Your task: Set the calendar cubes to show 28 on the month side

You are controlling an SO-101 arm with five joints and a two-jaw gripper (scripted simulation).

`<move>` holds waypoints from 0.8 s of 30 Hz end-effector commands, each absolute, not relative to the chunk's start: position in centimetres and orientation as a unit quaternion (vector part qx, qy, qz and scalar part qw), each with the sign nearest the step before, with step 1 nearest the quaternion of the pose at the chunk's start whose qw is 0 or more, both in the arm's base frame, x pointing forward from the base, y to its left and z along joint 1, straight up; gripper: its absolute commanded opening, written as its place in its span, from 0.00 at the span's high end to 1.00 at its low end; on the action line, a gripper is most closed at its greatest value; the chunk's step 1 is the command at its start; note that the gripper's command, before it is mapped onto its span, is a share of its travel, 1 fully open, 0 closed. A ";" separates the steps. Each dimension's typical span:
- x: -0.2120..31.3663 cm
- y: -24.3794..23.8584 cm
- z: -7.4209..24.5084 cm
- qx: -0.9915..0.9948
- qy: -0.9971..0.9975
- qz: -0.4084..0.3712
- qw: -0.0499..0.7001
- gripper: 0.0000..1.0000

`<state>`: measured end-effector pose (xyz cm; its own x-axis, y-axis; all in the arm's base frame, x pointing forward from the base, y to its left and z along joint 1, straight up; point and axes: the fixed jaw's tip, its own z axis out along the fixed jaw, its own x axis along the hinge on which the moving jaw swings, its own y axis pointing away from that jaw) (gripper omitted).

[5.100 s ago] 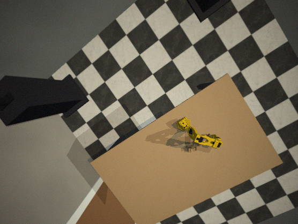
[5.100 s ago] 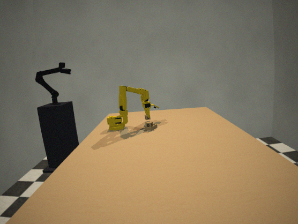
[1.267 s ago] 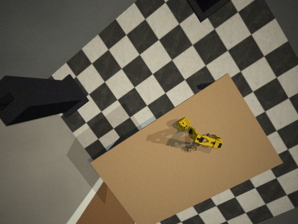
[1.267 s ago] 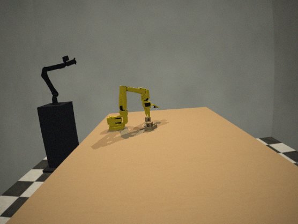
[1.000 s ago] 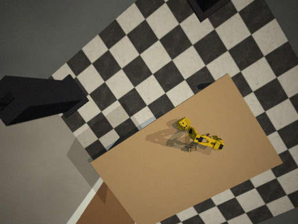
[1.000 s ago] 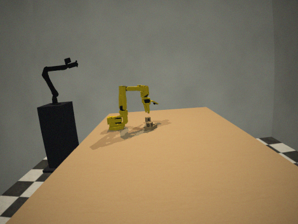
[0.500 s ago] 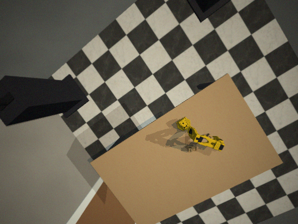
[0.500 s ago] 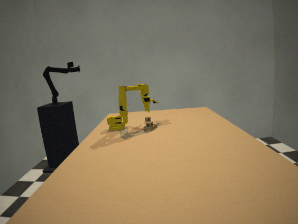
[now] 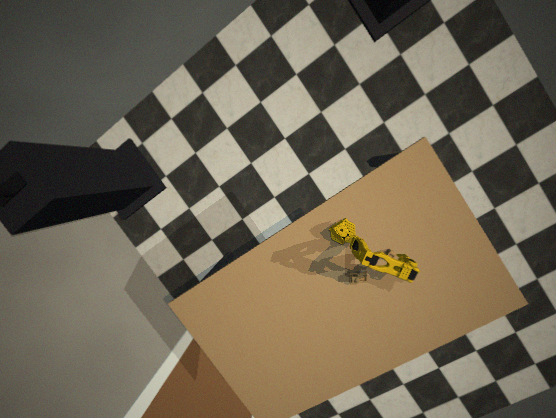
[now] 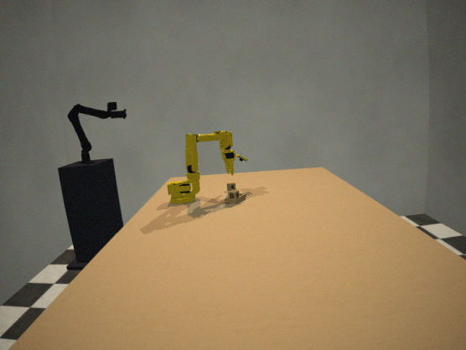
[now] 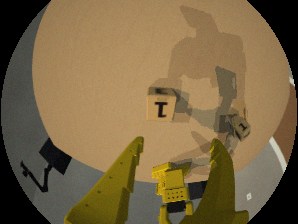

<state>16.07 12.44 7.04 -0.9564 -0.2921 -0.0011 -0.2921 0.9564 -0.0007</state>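
My gripper (image 10: 231, 170) hangs open and empty well above the calendar; in the wrist view its two yellow fingers stand apart with nothing between them. The small wooden tray (image 10: 235, 198) lies on the table to the right of the arm's base. One cube (image 10: 233, 194) stands in the tray and shows a 0 towards the exterior camera. The other cube (image 10: 230, 187) stands on the table beyond the tray and shows a 4 there. In the wrist view the cube on the table shows a 1 on its top face, and the tray with the other cube (image 11: 237, 124) lies partly in shadow to its right.
The arm's yellow base (image 10: 183, 193) stands at the table's far left edge. A black pedestal (image 10: 90, 207) with a dark arm stands on the floor left of the table. The arm's shadows fall across the tray area (image 9: 350, 272).
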 end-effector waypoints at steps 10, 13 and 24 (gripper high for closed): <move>16.9 12.9 12.8 -0.139 0.978 0.072 0.139 0.65; 16.8 12.8 13.9 -0.138 0.973 0.086 0.167 0.65; 16.2 12.4 17.2 -0.135 0.951 0.127 0.247 0.65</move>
<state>16.24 12.58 15.74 -0.8653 -0.2272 -0.4469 -0.3230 0.9344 0.1504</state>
